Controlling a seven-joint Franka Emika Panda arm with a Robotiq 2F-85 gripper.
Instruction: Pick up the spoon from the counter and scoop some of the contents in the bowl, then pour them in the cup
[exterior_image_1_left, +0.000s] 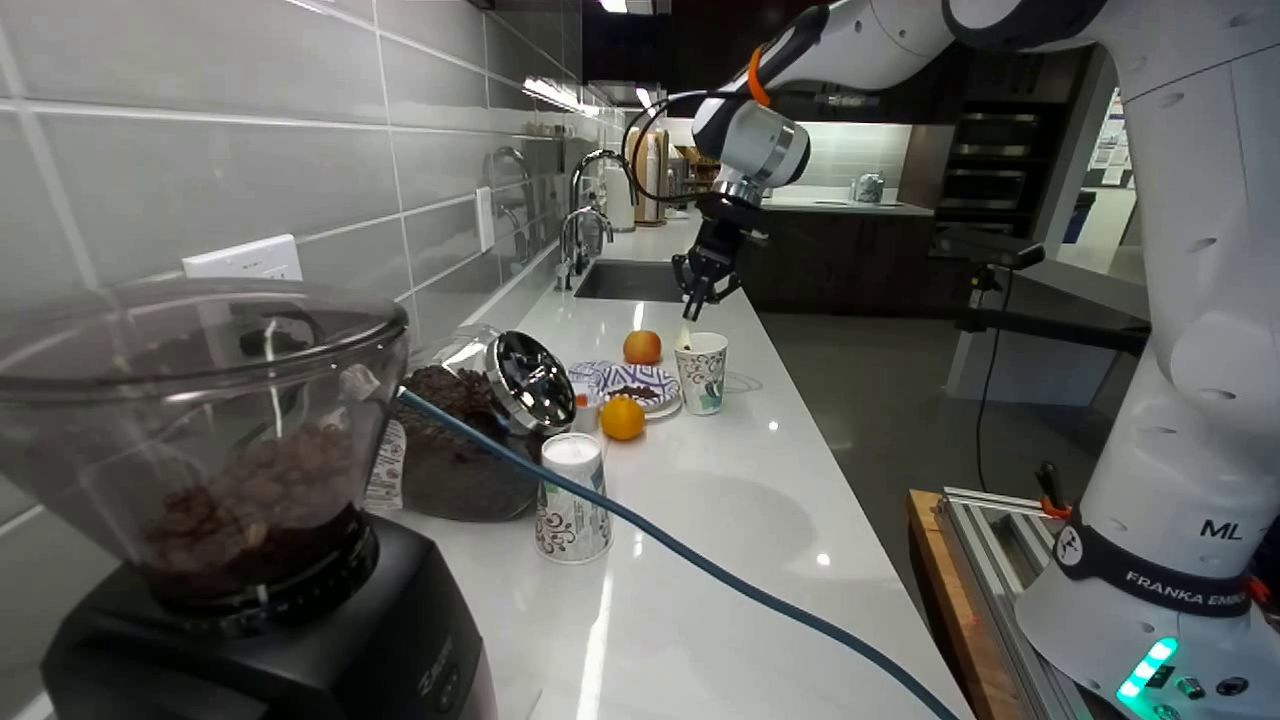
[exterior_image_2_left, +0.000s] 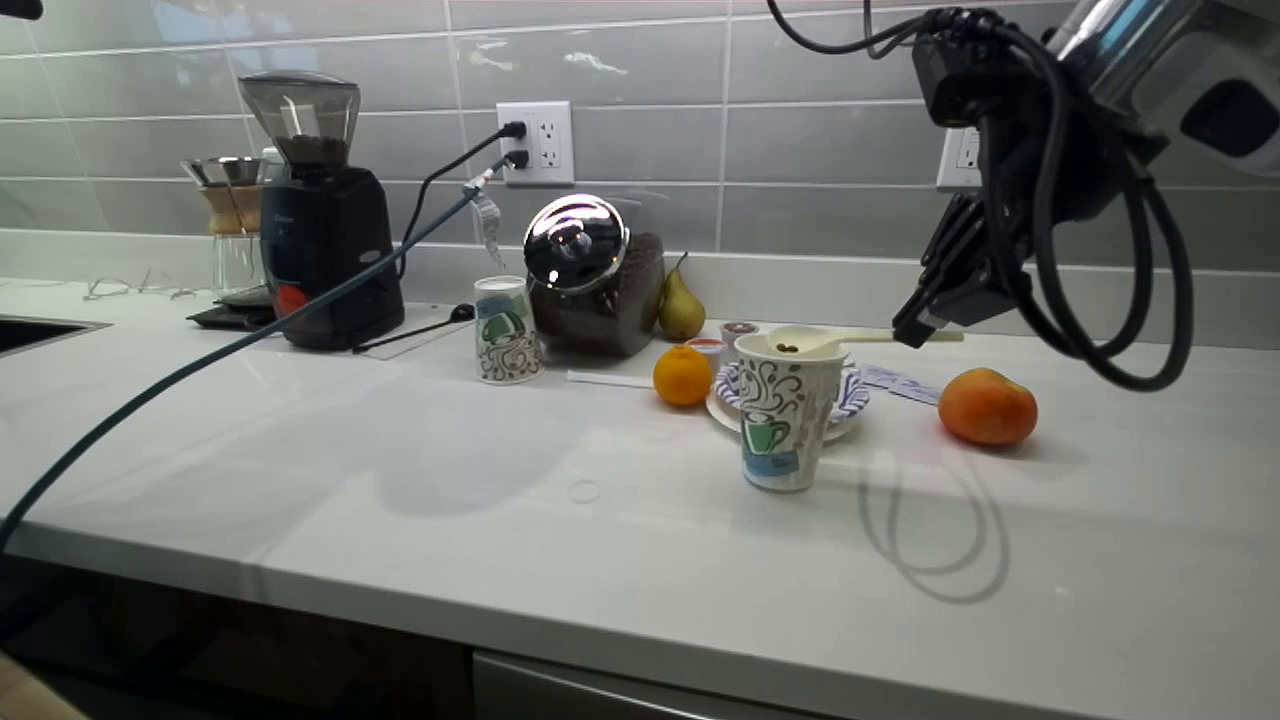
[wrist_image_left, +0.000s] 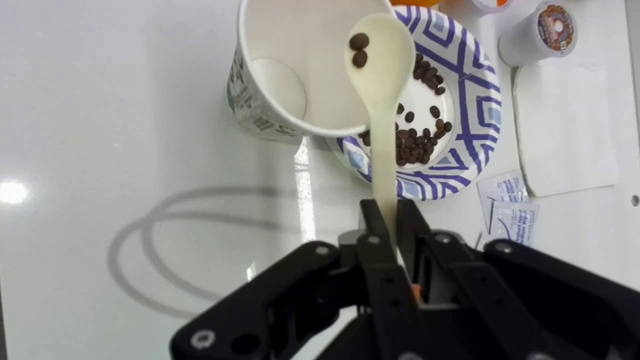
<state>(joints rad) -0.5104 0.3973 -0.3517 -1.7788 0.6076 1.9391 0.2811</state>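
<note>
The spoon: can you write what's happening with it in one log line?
fingers: pinching spoon; load: two beans; place: at mouth of cup; bowl: more beans

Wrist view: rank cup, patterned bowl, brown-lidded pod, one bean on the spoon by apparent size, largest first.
1. Cup and patterned bowl: unsure; cup cropped by the frame, bowl partly covered by cup and spoon.
2. Brown-lidded pod.
3. One bean on the spoon.
</note>
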